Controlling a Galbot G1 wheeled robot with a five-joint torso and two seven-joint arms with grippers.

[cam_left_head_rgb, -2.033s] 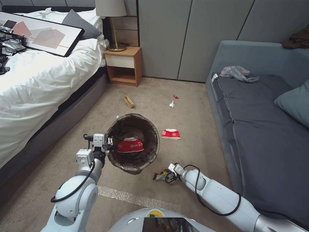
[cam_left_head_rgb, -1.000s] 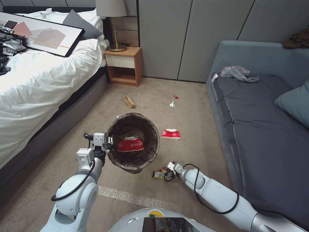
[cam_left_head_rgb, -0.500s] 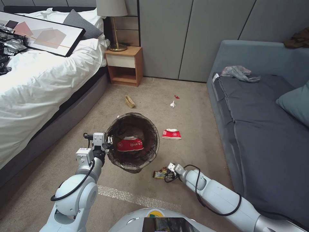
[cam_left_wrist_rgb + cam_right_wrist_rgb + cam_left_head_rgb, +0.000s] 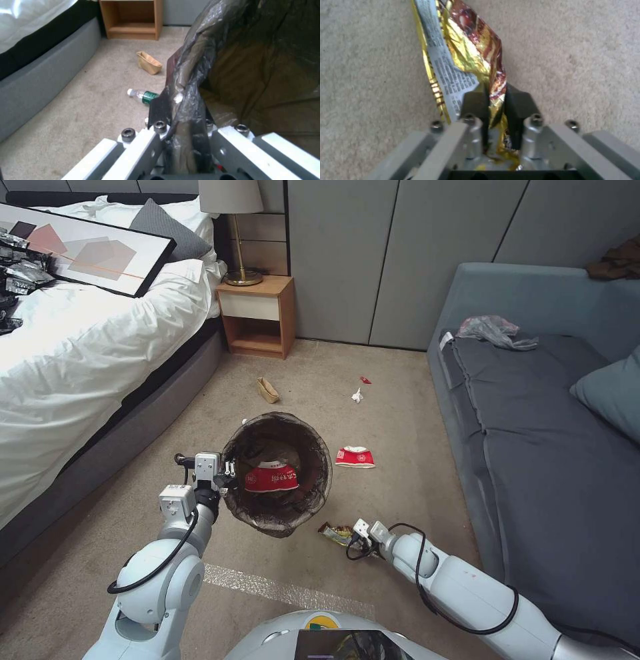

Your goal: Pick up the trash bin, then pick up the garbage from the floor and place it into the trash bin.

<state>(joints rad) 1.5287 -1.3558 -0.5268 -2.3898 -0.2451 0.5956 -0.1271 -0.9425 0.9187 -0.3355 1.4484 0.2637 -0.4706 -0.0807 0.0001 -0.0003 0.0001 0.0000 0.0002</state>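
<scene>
My left gripper [image 4: 225, 474] pinches the rim of the trash bin [image 4: 277, 473] and holds it up. Its fingers [image 4: 160, 112] are closed tight on the dark bag folded over the edge. The bin is round, and its brown-black liner looks thin and wrinkly. A red-and-white wrapper [image 4: 271, 478] lies inside it.

My right gripper [image 4: 353, 537] is low by the carpet [image 4: 387, 447], just beside the bin. Its two black fingers [image 4: 475, 102] are almost closed, squeezing a snack bag [image 4: 466, 57] between them. The bag is shiny yellow and brown, with a grey side full of tiny print. It sticks out ahead of the fingers.

Farther out past this gripper, another red-and-white wrapper [image 4: 354, 457] sits on the carpet. Past my left gripper lie a clear bottle [image 4: 143, 95] and a tan carton [image 4: 149, 62].
</scene>
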